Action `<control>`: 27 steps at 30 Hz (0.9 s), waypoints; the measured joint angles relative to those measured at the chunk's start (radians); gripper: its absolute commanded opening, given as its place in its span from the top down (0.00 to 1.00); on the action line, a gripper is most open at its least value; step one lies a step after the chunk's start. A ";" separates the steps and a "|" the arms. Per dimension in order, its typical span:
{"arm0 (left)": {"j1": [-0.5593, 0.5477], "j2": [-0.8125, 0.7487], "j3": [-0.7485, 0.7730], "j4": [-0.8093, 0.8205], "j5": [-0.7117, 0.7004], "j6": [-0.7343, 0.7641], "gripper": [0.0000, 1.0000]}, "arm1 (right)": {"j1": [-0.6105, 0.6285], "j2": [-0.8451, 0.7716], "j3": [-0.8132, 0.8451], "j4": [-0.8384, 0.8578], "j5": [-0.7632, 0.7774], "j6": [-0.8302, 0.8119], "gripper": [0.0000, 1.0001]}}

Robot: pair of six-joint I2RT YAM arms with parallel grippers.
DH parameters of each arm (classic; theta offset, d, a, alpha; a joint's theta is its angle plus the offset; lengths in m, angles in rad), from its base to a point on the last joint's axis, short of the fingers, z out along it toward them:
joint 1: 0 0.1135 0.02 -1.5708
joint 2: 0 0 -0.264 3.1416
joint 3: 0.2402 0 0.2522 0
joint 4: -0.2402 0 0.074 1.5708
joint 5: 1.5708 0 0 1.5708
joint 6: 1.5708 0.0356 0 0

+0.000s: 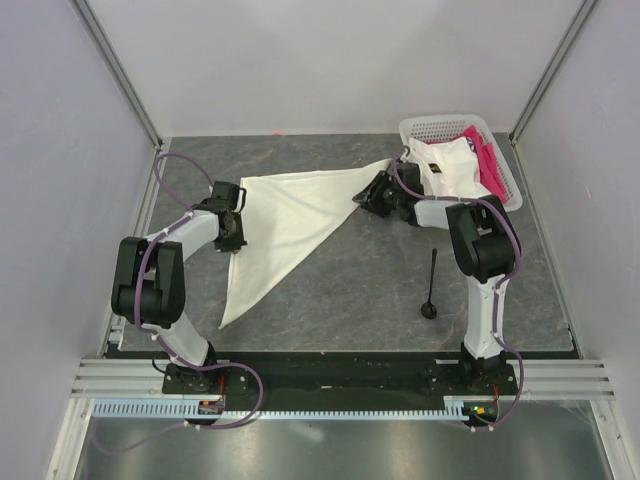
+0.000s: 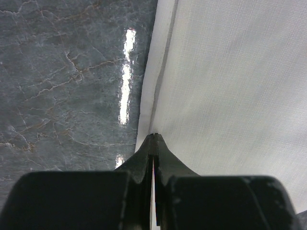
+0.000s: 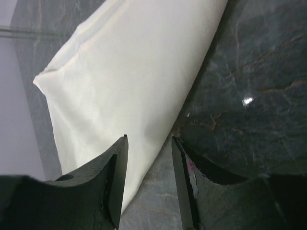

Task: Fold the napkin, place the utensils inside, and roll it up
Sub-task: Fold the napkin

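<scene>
The napkin (image 1: pixel 290 215) lay folded in a triangle on the tabletop (image 1: pixel 350 290), the left pincer (image 1: pixel 236 244) clamped on its edge, the right pincer (image 1: pixel 362 198) apart at its tip; the spoon (image 1: pixel 432 285) lay well apart, not yet placed or rolled.

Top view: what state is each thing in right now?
napkin: folded into a triangle, on the table
spoon: lying on the table, apart from the napkin
left gripper: shut on the napkin's edge
right gripper: open, holding nothing
basket: full of cloths
</scene>
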 measured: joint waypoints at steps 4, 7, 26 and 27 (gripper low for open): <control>0.000 0.000 0.000 0.000 0.000 0.000 0.98 | -0.006 0.028 0.042 0.004 0.041 0.004 0.51; 0.000 0.000 0.000 0.000 0.000 0.000 0.98 | -0.005 0.045 0.061 0.016 0.074 0.012 0.55; 0.024 -0.051 -0.055 -0.005 0.013 -0.001 0.98 | -0.006 0.143 0.164 0.036 0.166 0.047 1.00; 0.027 -0.060 -0.059 -0.006 0.013 -0.001 0.98 | -0.006 0.143 0.164 0.036 0.168 0.048 1.00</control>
